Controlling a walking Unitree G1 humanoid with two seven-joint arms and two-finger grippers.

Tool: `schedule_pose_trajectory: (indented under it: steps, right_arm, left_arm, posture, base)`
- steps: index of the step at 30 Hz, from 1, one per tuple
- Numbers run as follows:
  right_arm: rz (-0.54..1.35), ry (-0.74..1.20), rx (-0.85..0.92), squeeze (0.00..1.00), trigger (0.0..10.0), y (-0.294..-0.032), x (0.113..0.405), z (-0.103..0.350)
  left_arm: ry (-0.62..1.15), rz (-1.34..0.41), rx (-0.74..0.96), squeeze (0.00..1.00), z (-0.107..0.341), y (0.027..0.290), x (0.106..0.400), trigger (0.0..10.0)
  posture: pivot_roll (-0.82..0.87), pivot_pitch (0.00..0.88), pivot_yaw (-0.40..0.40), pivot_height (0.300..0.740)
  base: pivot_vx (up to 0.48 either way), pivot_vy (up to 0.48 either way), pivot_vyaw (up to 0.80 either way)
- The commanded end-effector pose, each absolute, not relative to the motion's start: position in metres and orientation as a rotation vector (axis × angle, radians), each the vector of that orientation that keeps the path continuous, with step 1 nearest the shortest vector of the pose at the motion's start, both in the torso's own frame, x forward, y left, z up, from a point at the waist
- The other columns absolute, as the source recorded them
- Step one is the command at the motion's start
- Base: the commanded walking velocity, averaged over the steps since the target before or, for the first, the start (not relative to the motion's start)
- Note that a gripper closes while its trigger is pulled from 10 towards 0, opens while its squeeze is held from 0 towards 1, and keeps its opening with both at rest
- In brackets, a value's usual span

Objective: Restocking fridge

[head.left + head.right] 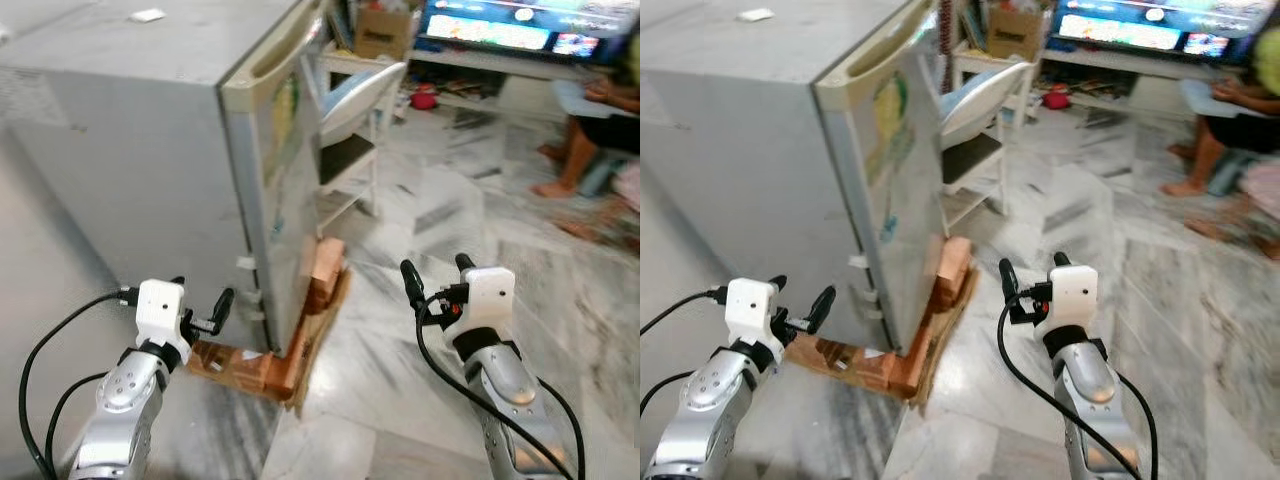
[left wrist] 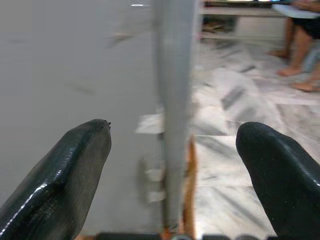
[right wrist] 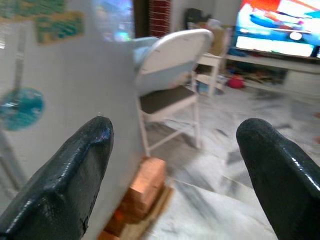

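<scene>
Two claws are raised before us, and neither carries anything. We read this as the approach, with no stock yet in hand and the door closed.

Starting at our left, the left claw [image 1: 205,308] hovers low beside the fridge [image 1: 140,150], close to its front corner and just above the bricks [image 1: 255,365]. Its fingers [image 2: 65,175] are spread wide, and its wrist view looks straight along the door's edge, so we judge it is lined up there to find a purchase on the door. It touches nothing.

The fridge stands on the marble floor [image 1: 420,230], lifted on those bricks and a sheet of cardboard, likely to keep its base off the floor. Its door [image 1: 285,170] faces our right, shut, with a recessed handle [image 1: 270,65] along the top edge and stickers on the face. A small white scrap [image 1: 147,15] lies on the fridge top near the far edge.

Just beyond the door stands a folding chair [image 1: 350,120], near enough that we think it could obstruct a full swing. Behind it are a cardboard box [image 1: 385,30] and a lit television [image 1: 520,25].

Our right claw [image 1: 437,275] is held up over open floor, well apart from the fridge, its fingers [image 3: 70,185] also spread, waiting, as we judge it.

At the far right edge a person [image 1: 600,125] sits with feet on the floor, well clear of us.
</scene>
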State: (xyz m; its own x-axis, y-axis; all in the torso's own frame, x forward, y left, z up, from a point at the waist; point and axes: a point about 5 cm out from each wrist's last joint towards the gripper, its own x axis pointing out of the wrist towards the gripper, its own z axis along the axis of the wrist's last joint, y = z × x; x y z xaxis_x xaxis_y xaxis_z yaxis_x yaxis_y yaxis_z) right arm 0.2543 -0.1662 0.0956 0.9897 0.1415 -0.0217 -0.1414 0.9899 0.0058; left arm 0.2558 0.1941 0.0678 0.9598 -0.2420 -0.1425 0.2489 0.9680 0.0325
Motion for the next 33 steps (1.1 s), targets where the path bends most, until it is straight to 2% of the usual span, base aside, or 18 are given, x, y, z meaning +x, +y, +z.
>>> schedule_pose_trajectory:
  steps: [1,26,33]
  right_arm:
    - [0.131,0.018,0.001,0.00,10.0,-0.1675,0.2548,0.0965]
    - [0.132,0.019,-0.004,0.00,10.0,-0.1666,0.2546,0.0953]
    - [0.130,0.018,-0.004,0.00,10.0,-0.1656,0.2556,0.0949]
  left_arm:
    - [0.141,-0.252,0.046,0.00,0.0676,0.1956,0.2559,10.0]
    - [0.148,-0.257,0.036,0.00,0.0646,0.1942,0.2553,10.0]
    - [0.145,-0.231,0.049,0.00,0.0642,0.1971,0.2565,10.0]
  posture:
    - [-0.01,0.013,-0.033,0.740]
    - [-0.01,0.013,-0.034,0.740]
    - [-0.01,0.009,-0.035,0.740]
  base:
    - [0.000,0.000,0.00]
    - [0.000,-0.278,0.00]
    - [0.000,0.000,0.00]
